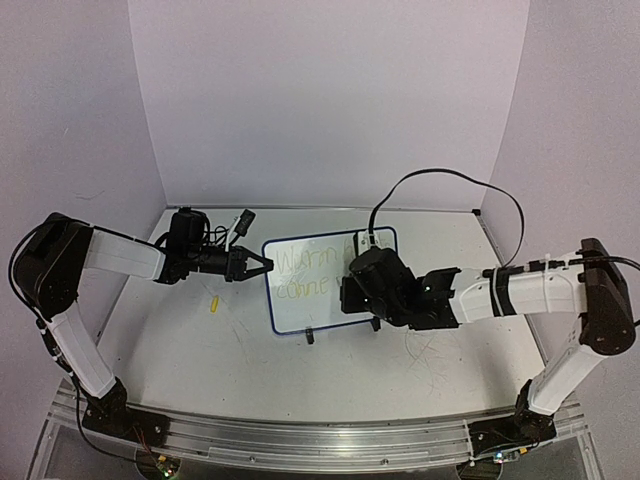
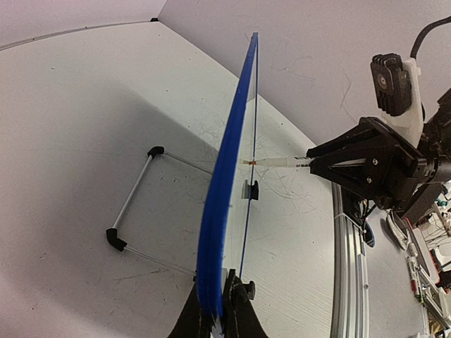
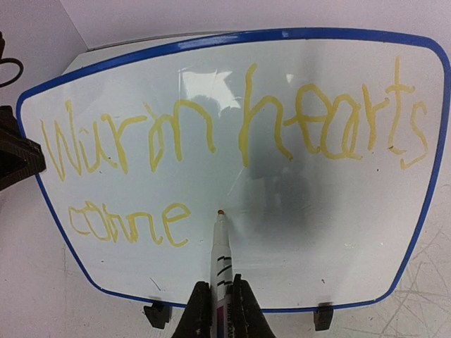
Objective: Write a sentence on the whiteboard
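**Marker on board mid-line 2: slip & wobble are the main risks**

The whiteboard (image 1: 310, 312) stands upright near mid-table, face toward the right arm. The left gripper (image 2: 218, 310) is pressed together on the board's blue frame at its left edge, steadying it. The right gripper (image 3: 218, 299) pinches a marker (image 3: 221, 246) by the rear of the barrel. The tip looks to touch the board face just right of the last word. The sentence (image 3: 232, 134) reads "Warm hearts" on top and "come" below, in thin yellow strokes. Given the room left on line 2, more words are prob. due.

What could go wrong:
- Board shifts. It rests on small black feet (image 3: 324, 315) plus a wire stand (image 2: 134, 204) behind, and only one edge is clamped. Too hard a push, esp. toward the unclamped side, could rock or pivot it, giving crooked strokes.
- Marker twists in the grip. The barrel is smooth w/ a long reach to the tip, so side load on a stroke could turn it & the tip drifts off line.
- Contact too light: gaps in letters. The ink is faint vs. the white surface & glare, so skips would be hard to spot.
- Room runs out. Letters are big and "hearts" ends just beside the right frame, so line 2 could hit the same edge.
- A small yellow item (image 1: 213, 303) lies on the table (image 1: 180, 350) near the left arm. Maybe the cap, can't tell. A low arm move could knock it.
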